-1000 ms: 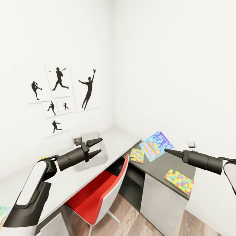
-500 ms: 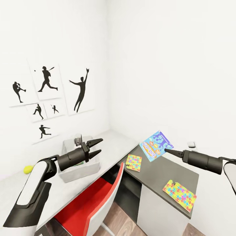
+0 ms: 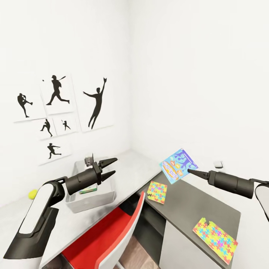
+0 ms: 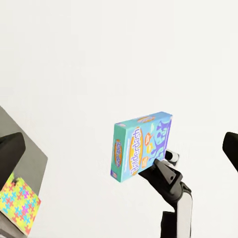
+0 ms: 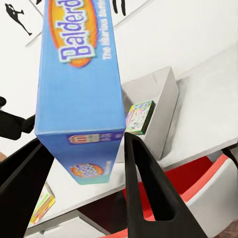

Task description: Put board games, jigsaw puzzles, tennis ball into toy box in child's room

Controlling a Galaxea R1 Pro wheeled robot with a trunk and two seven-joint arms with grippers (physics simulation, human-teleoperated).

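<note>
Puzzles point(image 3: 157, 192) lie on the table point(image 3: 194, 201) below white walls point(image 3: 194, 74).

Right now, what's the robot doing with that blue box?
The right gripper holds a blue Balderdash board game up in the air above the dark desk section. The left gripper hangs open over the grey toy box, which already has a game inside. Two jigsaw puzzles and the tennis ball are not yet in it.
</note>
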